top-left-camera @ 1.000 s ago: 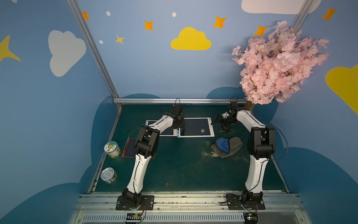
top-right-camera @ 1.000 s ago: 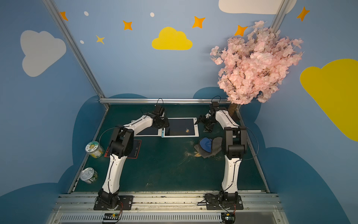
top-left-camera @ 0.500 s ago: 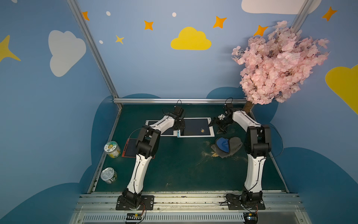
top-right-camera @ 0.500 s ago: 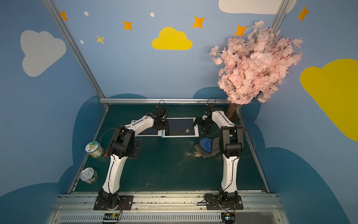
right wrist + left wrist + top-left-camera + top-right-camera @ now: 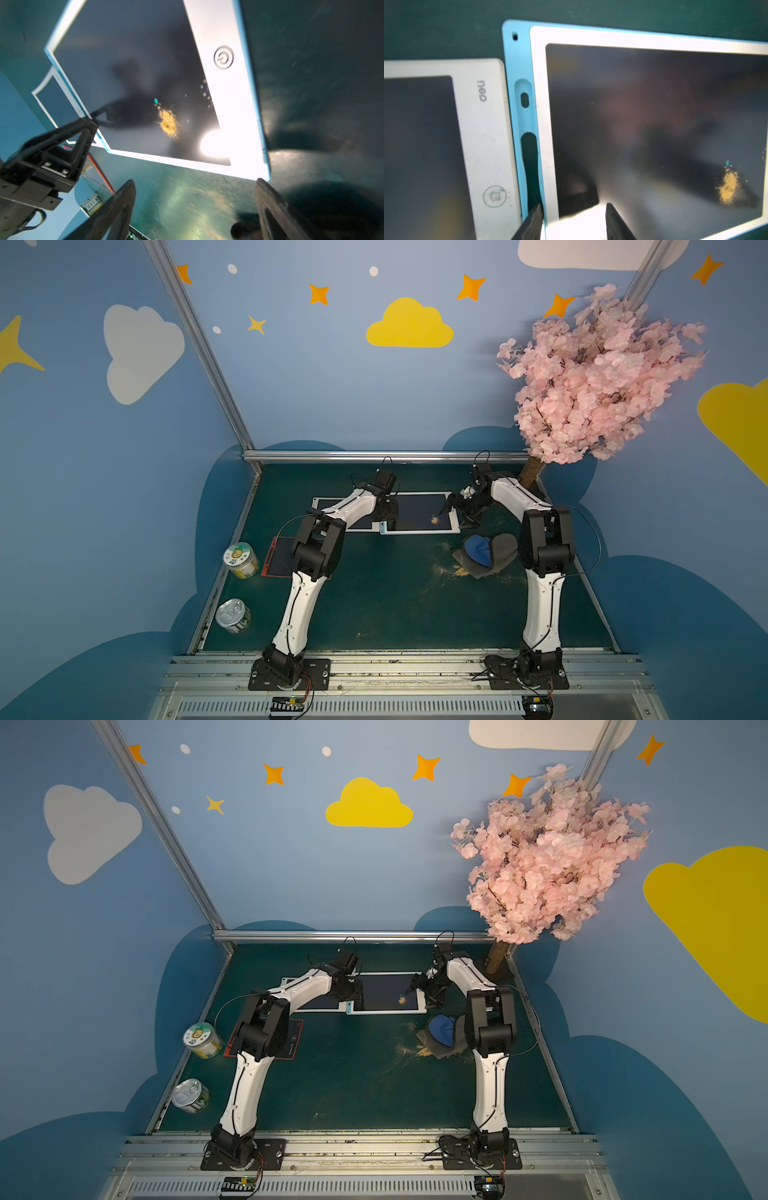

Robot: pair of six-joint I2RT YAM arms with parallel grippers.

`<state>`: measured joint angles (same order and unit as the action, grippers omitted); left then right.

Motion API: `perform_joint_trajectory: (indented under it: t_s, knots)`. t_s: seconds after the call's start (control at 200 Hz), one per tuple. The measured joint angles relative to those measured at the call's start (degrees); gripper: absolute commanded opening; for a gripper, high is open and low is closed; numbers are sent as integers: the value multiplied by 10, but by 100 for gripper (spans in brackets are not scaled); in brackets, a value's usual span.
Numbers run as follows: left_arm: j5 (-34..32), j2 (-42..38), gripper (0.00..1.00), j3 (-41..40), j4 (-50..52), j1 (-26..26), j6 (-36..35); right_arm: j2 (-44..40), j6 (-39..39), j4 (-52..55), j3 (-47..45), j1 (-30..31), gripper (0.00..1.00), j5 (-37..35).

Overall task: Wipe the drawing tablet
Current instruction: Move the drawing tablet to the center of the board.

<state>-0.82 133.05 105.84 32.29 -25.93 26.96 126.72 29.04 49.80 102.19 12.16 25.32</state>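
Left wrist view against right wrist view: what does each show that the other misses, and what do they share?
Left wrist only: the white tablet's legible logo and trash-can button, and the blue stylus slot. Right wrist only: the power button, a red-framed tablet and powder smears on the mat. Both: the drawing tablet with its dark screen and the orange powder pile.

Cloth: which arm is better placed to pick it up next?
Probably right. The right gripper is open and empty, with the cloth lying beside that arm; the left gripper sits over the left end of the drawing tablet.
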Motion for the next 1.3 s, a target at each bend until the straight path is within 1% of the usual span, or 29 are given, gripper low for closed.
perform_joint_trajectory:
  t_s: [0.09,0.285,0.46,0.651,0.791,0.936,1.061,1.186,1.301]
  knots:
    - [3,-17,49,-29,-10,-1,0,0,-2,-4,-24,4,90,-1]
    - [9,-44,49,-75,-29,-4,0,-18,-3,-16,-55,-12,90,-11]
    - [10,-50,49,-88,-41,-4,0,-19,5,-16,-48,-24,90,-32]
    - [10,-51,49,-90,-43,-4,0,-9,5,-24,-11,-26,90,-41]
    - [11,-51,49,-90,-43,-4,0,16,1,-47,-9,-15,90,-35]
    - [14,-57,49,-103,-48,-4,-2,16,-5,-70,-13,1,90,-27]
    - [15,-69,49,-122,-55,-3,-4,-6,-9,-100,-52,8,89,-25]
    - [15,-87,49,-151,-64,-1,-6,-43,-8,-134,-118,14,89,-13]
    - [13,-113,49,-192,-75,1,-6,-84,-7,-153,-180,32,89,-8]
